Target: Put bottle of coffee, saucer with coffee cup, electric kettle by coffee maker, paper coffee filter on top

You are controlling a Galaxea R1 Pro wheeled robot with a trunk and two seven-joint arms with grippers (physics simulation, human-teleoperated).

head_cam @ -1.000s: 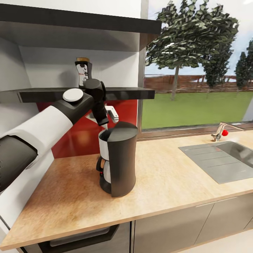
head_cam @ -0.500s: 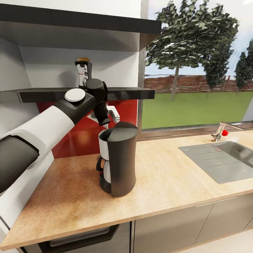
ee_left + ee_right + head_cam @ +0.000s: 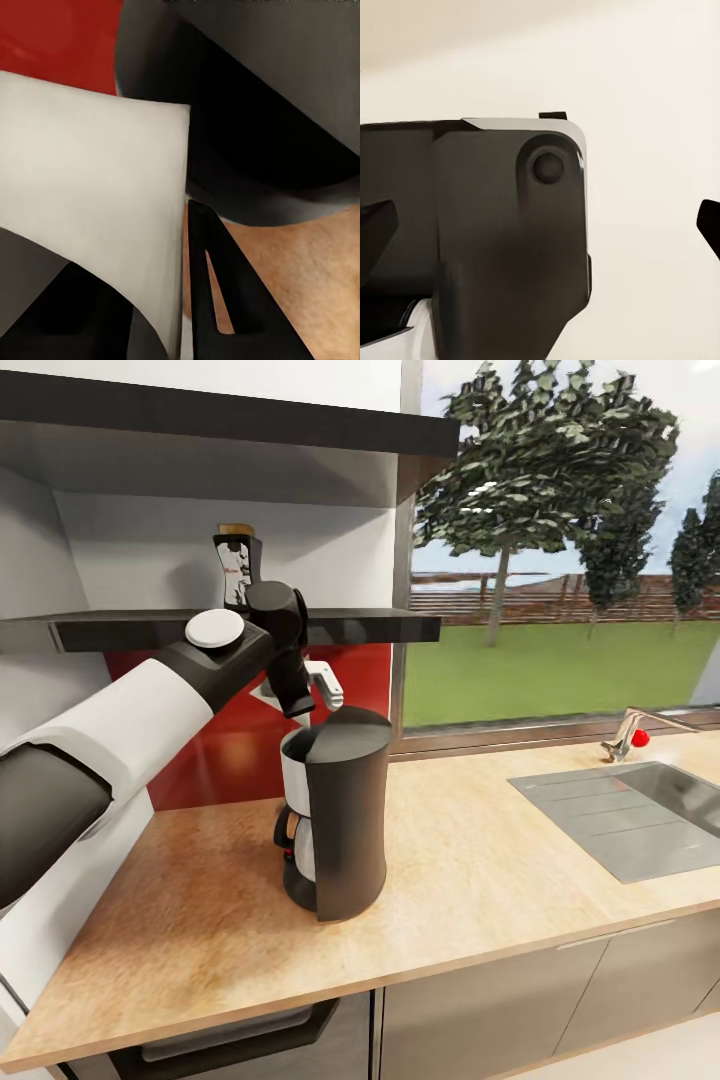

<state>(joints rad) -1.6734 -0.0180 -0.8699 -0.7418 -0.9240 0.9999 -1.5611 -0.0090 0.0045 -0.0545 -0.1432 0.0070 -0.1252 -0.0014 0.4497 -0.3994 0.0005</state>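
the left arm (image 3: 150, 710) reaches under the shelf (image 3: 360, 625), its gripper (image 3: 300, 705) just above the coffee maker (image 3: 335, 810), a white filter (image 3: 82, 187) close by. bare countertop (image 3: 470, 860) lies open between coffee maker and sink (image 3: 640, 810). the coffee bottle (image 3: 237, 565) stands on the shelf behind the wrist.

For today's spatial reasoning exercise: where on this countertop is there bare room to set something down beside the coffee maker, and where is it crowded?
Bare countertop lies between the coffee maker and the sink, and in front toward the counter edge. Crowded: above the machine, where the left gripper hangs under the shelf.
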